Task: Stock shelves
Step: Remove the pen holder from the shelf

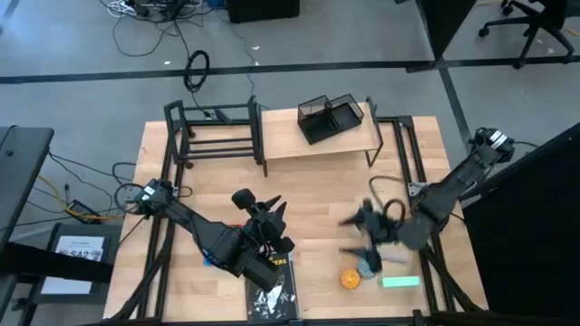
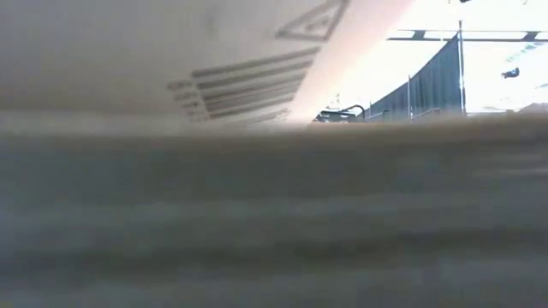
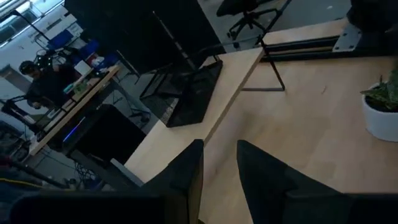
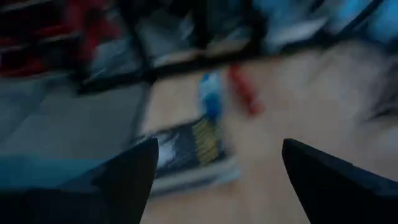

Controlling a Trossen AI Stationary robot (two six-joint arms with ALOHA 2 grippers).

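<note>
light wood table (image 1: 308, 195), wooden plank shelf (image 1: 337, 138) at back with black rack (image 1: 217, 136) beside it; right gripper (image 1: 367, 237) jaws wide, empty, behind orange item (image 1: 350, 278), likely pre-grasp; left gripper (image 1: 270, 217) narrowly parted, empty.

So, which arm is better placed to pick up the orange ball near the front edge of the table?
Probably the right: the right gripper, open, hovers just behind the orange ball. The left gripper is farther away, over the table's middle.
</note>
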